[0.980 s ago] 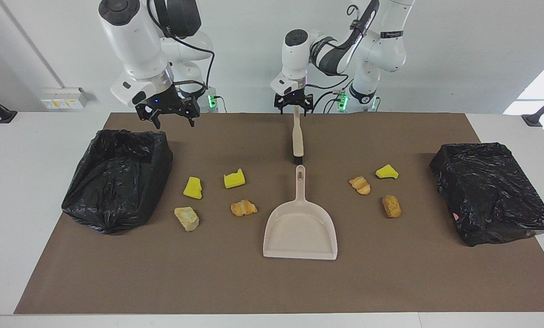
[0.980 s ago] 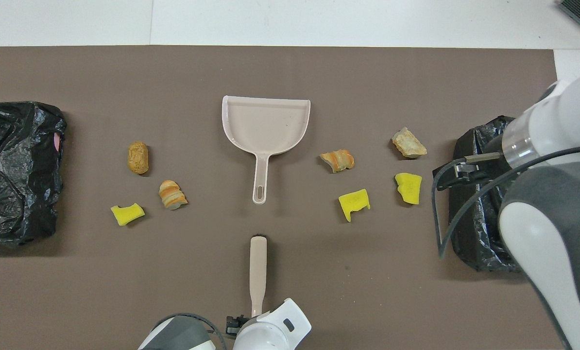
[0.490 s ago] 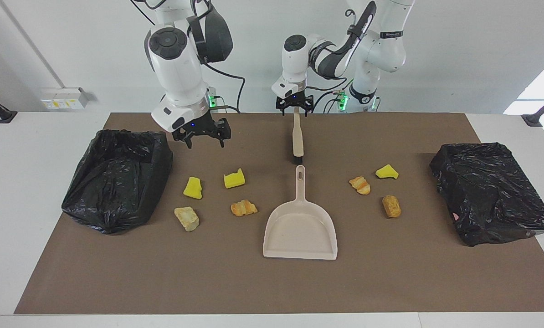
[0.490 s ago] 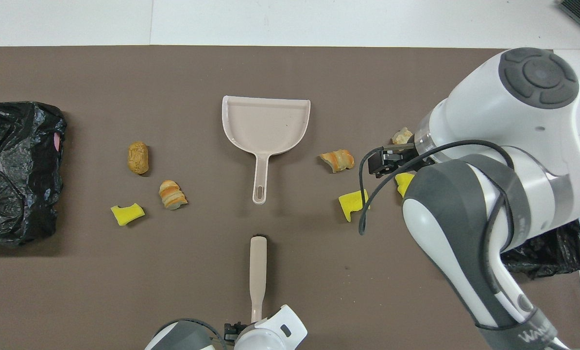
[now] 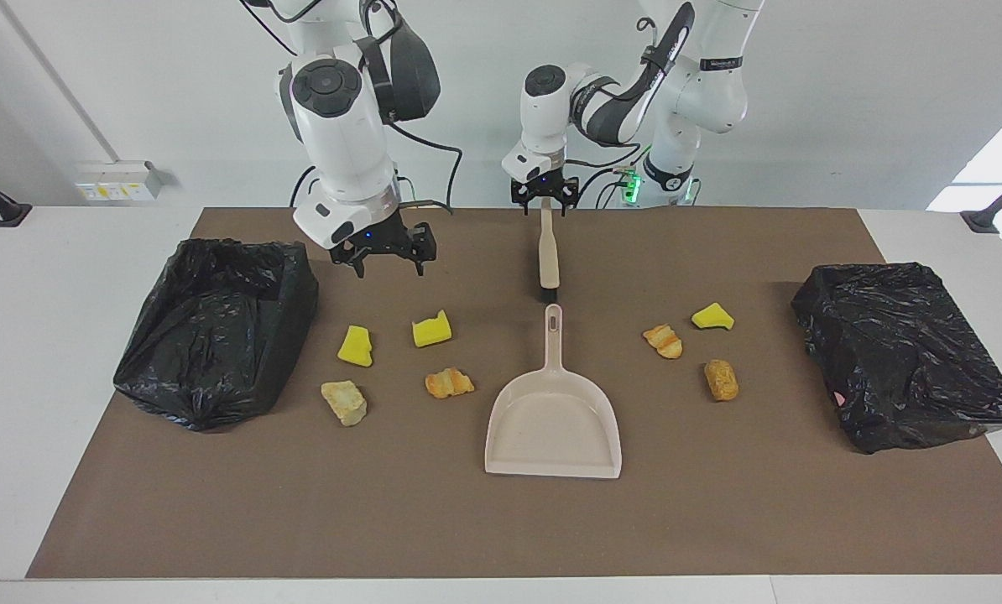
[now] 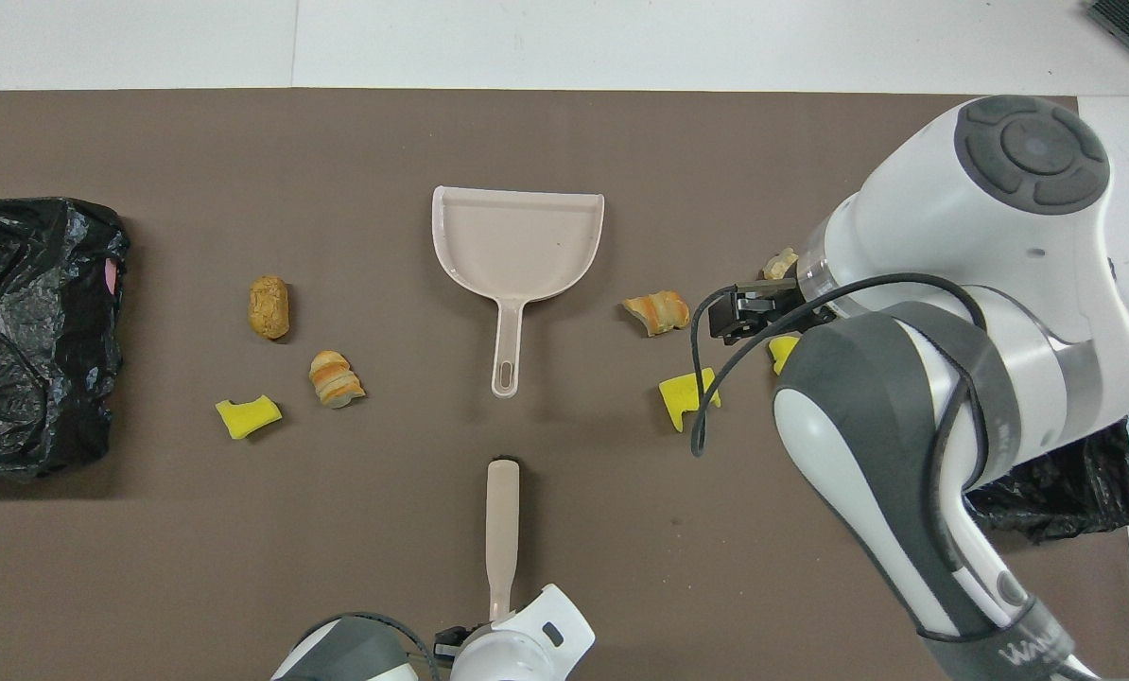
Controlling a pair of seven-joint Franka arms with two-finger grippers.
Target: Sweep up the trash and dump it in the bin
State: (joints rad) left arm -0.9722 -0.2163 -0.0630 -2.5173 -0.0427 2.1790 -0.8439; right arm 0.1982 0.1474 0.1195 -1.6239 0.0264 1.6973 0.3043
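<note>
Big stuff first: white worktop with a brown mat over most of it, and a black-bagged bin at each end, one at the right arm's end and one at the left arm's end. The beige dustpan lies mid-mat with its handle pointing toward the robots. The brush lies in line with it, nearer the robots, its dark bristle end just beside the handle tip. The trash is seven chunks, all on the mat and none in the pan: four between the dustpan and the right arm's bin, three between it and the other bin. The left pincer sits right at the top end of the brush handle – I honestly can't tell if it has clamped on yet. The right pincer is spread wide, empty, hanging over bare mat beside the yellow pieces. My guess is the step is picking up the tools, so get a square, firm hold on the brush before lifting – a loose one will probably let it swivel while sweeping. The right arm should come at the pan handle without clipping those yellow chunks, and keep the pan lip flat on the mat.
</note>
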